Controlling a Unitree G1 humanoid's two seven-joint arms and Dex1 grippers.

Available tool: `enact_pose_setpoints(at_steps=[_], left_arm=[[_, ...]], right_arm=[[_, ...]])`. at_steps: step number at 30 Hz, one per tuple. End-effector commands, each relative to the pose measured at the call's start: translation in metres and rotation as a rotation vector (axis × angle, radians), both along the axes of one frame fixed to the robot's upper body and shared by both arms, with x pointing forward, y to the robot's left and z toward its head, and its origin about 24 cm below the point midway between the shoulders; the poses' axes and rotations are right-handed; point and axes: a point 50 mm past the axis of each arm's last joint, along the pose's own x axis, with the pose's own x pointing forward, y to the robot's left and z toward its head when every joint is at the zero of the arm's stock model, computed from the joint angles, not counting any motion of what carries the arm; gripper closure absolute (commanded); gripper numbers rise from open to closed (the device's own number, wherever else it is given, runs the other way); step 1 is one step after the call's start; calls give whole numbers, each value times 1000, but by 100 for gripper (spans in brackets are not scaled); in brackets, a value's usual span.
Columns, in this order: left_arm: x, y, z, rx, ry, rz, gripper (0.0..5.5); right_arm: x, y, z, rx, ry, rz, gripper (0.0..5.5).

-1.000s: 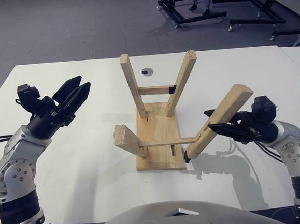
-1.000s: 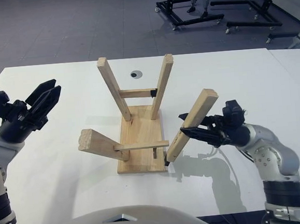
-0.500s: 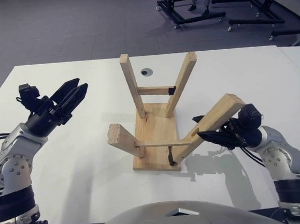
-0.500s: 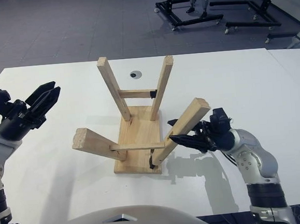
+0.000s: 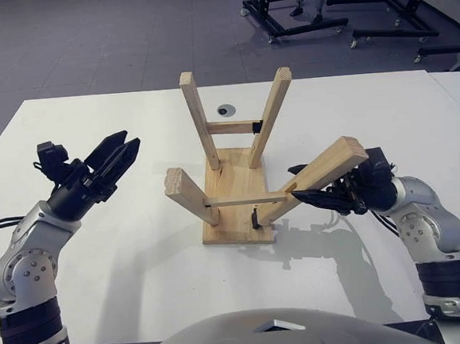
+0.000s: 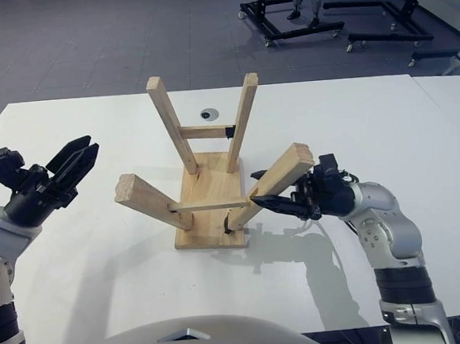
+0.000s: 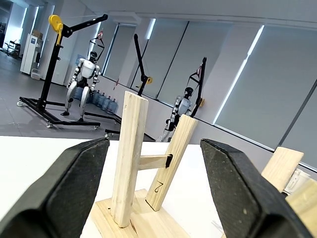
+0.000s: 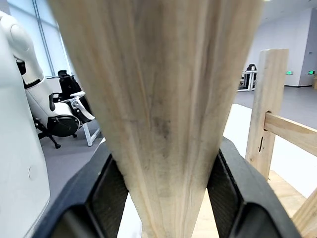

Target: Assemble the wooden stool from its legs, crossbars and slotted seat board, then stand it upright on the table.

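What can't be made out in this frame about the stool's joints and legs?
Head views: whether the held leg is seated in the seat board; its foot and the crossbar cover the joint.
Right wrist view: that leg, clamped in the right claw, blocks the slot.
Left wrist view: the near legs are cut off at the edge.

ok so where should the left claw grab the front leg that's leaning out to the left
I'd take the front left leg on its free upper stretch, above the thin crossbar. Come from the robot's left, where the open left claw hangs; the flat sides are bare there.
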Motion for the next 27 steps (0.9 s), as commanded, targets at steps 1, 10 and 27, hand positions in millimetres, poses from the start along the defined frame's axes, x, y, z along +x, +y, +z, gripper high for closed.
enact_pose_setpoints(at_steps=[1, 10, 27], left_arm=[[0, -2, 1, 20, -5, -3, 214], [1, -7, -3, 36, 2, -24, 214], [-1, -12, -8, 30, 5, -48, 214]], right_arm=[[3, -3, 7, -81, -53, 5, 345], [13, -11, 1, -92, -39, -76, 345], [17, -12, 6, -173, -155, 23, 345]])
